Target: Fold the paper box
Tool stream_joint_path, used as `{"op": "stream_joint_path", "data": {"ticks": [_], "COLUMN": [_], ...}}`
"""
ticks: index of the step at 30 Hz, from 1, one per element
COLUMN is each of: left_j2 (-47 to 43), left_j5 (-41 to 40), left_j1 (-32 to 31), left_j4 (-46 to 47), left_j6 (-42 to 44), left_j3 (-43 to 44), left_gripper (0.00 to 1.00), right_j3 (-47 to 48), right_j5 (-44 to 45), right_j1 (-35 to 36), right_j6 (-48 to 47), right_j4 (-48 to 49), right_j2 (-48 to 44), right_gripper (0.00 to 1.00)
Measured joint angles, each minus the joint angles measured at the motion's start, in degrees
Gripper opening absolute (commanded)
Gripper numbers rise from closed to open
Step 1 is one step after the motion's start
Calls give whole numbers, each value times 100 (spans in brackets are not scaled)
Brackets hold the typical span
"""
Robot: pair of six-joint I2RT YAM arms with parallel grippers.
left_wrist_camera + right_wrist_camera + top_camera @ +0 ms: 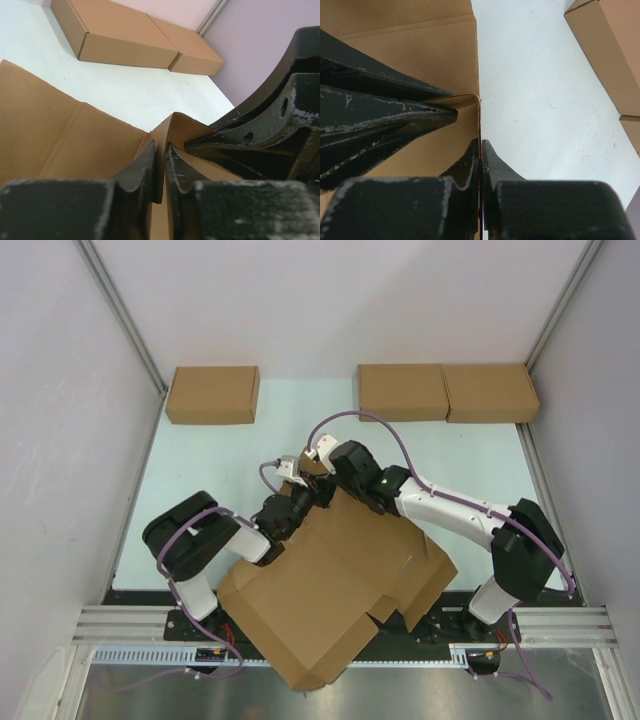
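Inspector: Presently, left gripper (pixel 160 167) clamped on a raised flap of the paper box (pixel 330 590); report the right.

Assessor: Right gripper (pixel 480 150) pinched shut on the adjoining panel edge; both meet at the sheet's far corner; the sheet spreads nearward, skewed, overhanging the table (pixel 200 470); neither arm nearer, in my judgement.

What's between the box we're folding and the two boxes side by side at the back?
Only bare table. The left wrist view shows its pale surface from the edge of the paper box to the two boxes, nothing resting on it.
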Motion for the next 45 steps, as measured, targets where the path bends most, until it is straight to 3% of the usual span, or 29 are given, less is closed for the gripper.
{"op": "stream_joint_path", "data": {"ticks": [2, 3, 6, 8, 13, 17, 22, 30, 37, 45], "left_j2": [-26, -74, -450, -944, -2527, -3620, -4319, -3281, -2337, -1661], "left_j5": [-116, -177, -328, -382, -542, -739, -885, -868, -730, -369], "left_j1": [-24, -24, 31, 111, 420, 507, 520, 520, 621, 660], "left_j4": [-11, -70, -358, -479, -520, -1493, -2898, -4424, -4671, -4826], "left_j6": [-11, 35, 297, 553, 1093, 1244, 859, -160, -271, -223], "left_j3": [-33, -98, -382, -529, -603, -651, -852, -1080, -533, 57], "left_gripper": [41, 55, 73, 77, 77, 71, 69, 73, 75, 68], "right_j3": [0, 0, 2, 2, 2, 24, 24, 24, 24, 24], "right_j5": [22, 48, 127, 188, 332, 433, 514, 564, 584, 599], "right_j1": [4, 9, 13, 15, 17, 20, 17, 66, 131, 144], "right_j6": [0, -2, -28, -79, -140, -234, -264, -262, -260, -260], "right_j4": [9, 26, 105, 105, 103, 122, 22, -94, -127, -168], "right_j2": [0, 0, -2, -7, -57, -223, -317, -339, -369, -380], "right_gripper": [0, 0, 0, 0, 0, 0, 0, 0, 0, 0]}}
